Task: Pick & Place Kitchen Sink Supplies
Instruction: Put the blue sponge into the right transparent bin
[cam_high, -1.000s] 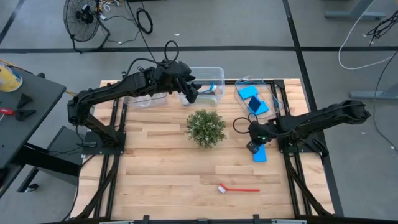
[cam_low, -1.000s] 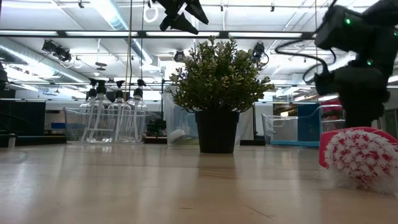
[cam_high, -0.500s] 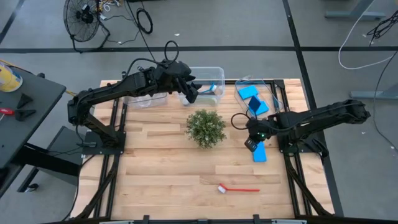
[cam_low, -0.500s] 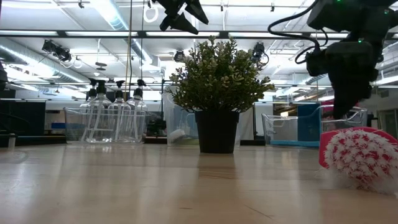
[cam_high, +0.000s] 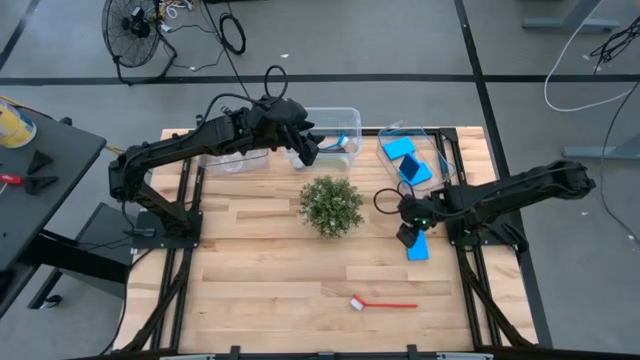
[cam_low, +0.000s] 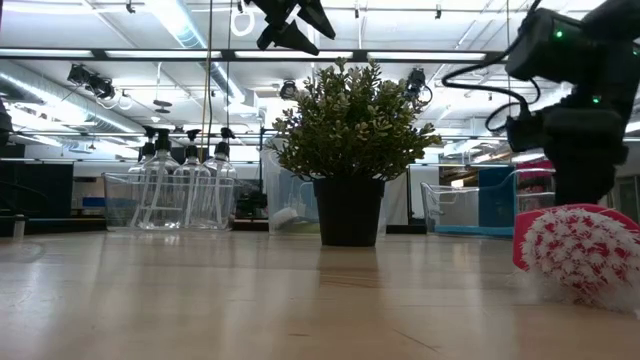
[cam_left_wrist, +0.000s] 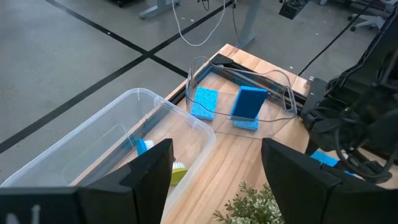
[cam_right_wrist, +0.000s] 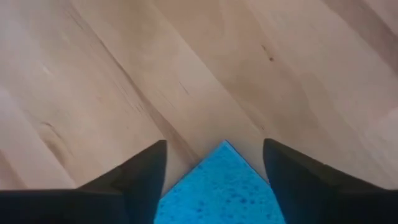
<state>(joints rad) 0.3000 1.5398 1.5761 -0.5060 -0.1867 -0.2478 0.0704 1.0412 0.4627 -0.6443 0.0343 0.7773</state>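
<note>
Half a second ago the right gripper (cam_high: 408, 236) sat a little higher and nearer the plant (cam_high: 331, 205); now it is low over the loose sponge (cam_high: 417, 247) on the table, fingers spread to either side of one corner, presumably to pinch it. That sponge lies just outside the right bin (cam_high: 449, 167), which holds three more sponges (cam_left_wrist: 249, 104). The left gripper (cam_high: 305, 150), also spread and empty, hovers over the middle bin (cam_left_wrist: 118, 127), which holds brushes, probably waiting its turn. Four sponges in all, four bottles (cam_low: 186, 186) in the left bin, and one red brush (cam_high: 382, 304) near the front edge.
</note>
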